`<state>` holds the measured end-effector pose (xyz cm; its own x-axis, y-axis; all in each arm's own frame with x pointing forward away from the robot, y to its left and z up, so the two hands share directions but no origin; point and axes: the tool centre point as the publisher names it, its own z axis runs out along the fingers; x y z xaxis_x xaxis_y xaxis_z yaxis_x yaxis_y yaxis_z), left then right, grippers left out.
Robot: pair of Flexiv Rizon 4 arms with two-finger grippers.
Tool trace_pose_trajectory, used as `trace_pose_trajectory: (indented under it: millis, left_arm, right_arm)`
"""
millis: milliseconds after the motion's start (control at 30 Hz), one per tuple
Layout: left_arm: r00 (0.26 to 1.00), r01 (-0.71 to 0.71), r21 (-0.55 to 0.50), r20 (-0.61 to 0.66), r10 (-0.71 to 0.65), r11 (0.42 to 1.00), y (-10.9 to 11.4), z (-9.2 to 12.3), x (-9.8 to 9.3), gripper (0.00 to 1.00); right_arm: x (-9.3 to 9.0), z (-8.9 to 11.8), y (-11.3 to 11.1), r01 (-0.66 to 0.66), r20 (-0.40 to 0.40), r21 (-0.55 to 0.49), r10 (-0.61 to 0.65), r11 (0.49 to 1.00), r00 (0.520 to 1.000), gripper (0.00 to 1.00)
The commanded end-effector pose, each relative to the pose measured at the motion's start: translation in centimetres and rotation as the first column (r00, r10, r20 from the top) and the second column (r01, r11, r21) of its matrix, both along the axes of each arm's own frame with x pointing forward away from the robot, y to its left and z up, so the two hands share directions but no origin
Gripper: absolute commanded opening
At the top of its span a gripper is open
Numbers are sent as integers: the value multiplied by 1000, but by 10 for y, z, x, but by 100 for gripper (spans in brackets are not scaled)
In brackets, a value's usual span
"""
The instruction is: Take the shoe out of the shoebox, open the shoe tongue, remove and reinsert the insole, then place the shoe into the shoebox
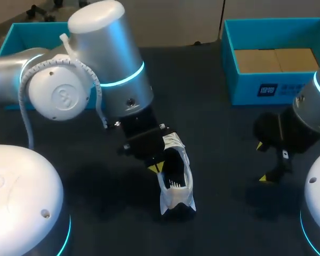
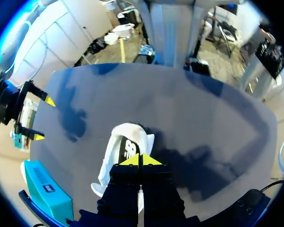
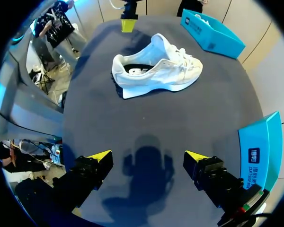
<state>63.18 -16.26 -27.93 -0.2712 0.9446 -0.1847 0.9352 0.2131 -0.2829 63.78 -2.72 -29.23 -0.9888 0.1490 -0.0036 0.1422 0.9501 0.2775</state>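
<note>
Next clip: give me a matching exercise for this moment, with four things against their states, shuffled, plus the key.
Things:
1. white sneaker
2. left end effector
3. right end effector
4. right-hand blue shoebox

States:
a. fingers spread wide
b. holds brown cardboard
c. standing on its sole on the table
d. yellow tips pressed together

Pairs: 1-c, 2-d, 3-a, 4-b.

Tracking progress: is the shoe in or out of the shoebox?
Out. The shoe sits on the dark table, apart from the blue shoebox.
</note>
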Motion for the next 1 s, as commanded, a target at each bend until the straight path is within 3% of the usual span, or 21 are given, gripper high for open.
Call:
trace_pose_trajectory:
  millis: [33,467,1000]
  left_arm:
    - [998,57,75,13,-58,996,-14,-3,15,0]
    - [970,224,161,53,-235,961,-37,-17,9,0]
    - [941,303,262,70,-331,916,-35,-37,3,0]
  right_arm:
    - [-1,-1,-1,0,3,-1,0,1000,1000,100]
    - [-1,-1,-1,0,3,-1,0,1000,1000,100]
    - [-1,-1,-1,0,3,-1,0,1000,1000,100]
